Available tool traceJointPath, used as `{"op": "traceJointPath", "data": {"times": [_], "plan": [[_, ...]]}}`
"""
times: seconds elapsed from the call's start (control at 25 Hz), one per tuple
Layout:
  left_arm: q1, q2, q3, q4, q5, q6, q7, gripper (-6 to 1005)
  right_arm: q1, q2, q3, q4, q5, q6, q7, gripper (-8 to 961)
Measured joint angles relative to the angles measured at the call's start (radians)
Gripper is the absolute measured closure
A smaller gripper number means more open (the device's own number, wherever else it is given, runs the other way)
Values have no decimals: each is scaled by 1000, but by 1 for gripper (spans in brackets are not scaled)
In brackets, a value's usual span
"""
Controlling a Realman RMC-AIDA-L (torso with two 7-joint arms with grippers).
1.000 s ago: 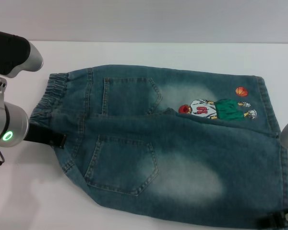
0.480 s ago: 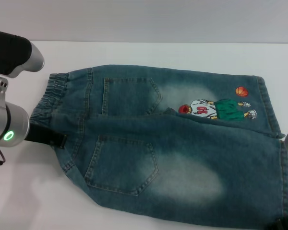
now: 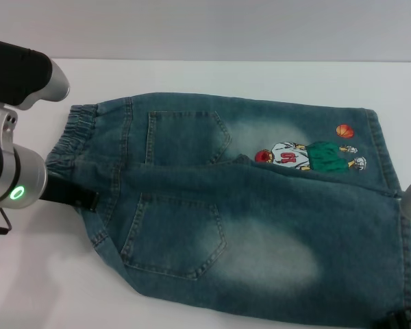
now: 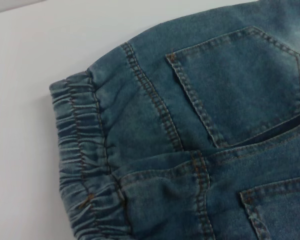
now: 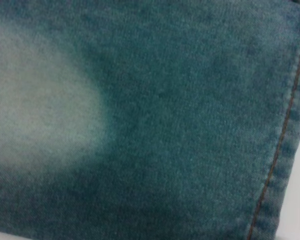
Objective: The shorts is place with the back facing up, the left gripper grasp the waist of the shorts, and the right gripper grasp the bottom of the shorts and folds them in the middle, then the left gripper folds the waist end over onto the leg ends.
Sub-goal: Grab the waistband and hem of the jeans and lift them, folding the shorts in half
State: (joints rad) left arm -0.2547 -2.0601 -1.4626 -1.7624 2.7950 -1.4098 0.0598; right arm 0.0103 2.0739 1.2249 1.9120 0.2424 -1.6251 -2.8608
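beside the left hand (image 3: 72,197) lies the shorts (image 3: 246,205) waist (image 3: 72,137)

right gripper (image 3: 404,320): cut off at edge | left gripper (image 3: 68,195): jaws unclear

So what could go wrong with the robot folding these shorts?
The left gripper sits at the edge of the puckered waistband. It might pinch only one layer, so the shorts could slip out. The right gripper barely shows at the picture's corner by the leg hem, so it could miss that thin edge.
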Motion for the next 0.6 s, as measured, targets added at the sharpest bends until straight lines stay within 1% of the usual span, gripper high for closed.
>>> {"op": "traceJointPath", "data": {"times": [0.6], "plan": [[0, 0, 2, 1, 0, 0, 1, 995, 6, 2, -2, -8, 3, 18, 0, 209]]}}
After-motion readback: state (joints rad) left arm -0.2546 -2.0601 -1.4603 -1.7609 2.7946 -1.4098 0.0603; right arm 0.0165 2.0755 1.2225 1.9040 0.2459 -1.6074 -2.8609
